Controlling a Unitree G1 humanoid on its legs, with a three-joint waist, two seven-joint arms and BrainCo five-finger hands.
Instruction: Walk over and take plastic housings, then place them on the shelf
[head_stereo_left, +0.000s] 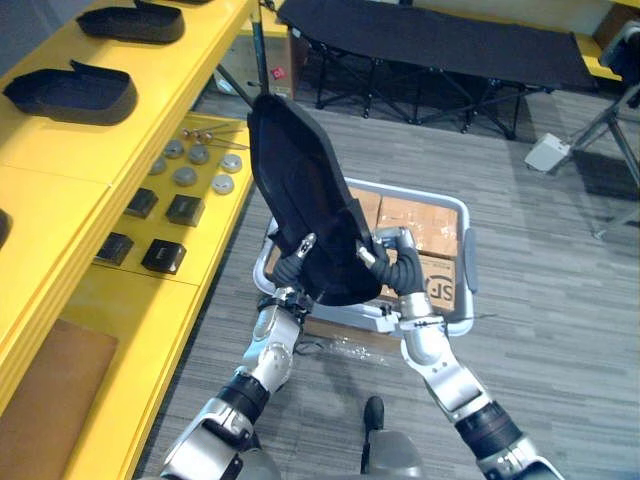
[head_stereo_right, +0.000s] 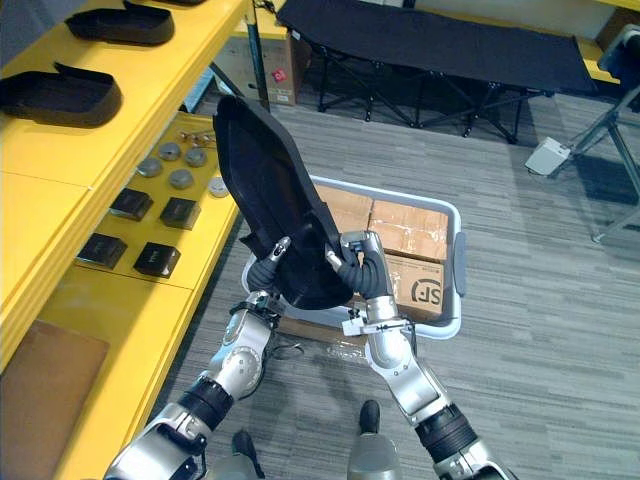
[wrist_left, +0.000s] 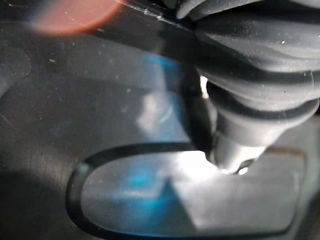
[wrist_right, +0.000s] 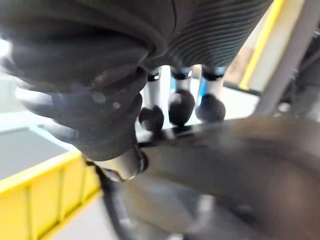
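Housing (head_stereo_left: 300, 180), one, upright at centre over crate (head_stereo_left: 467, 258), fingers of left hand (head_stereo_left: 288, 268) and right hand (head_stereo_left: 392, 255) curled round its lower edge; housings (head_stereo_left: 70, 92) (head_stereo_left: 130, 22), two, on shelf (head_stereo_left: 60, 170) at 10 o'clock; blocks (head_stereo_left: 185, 209), four, at 9.

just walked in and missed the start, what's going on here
The robot holds a black plastic housing upright in front of itself, with its left hand and right hand both clamped on the lower edge. It stands beside a yellow shelf, where two similar housings lie on the top level. Past the held piece, a grey crate holds cardboard boxes. The held housing is not yet on the shelf.
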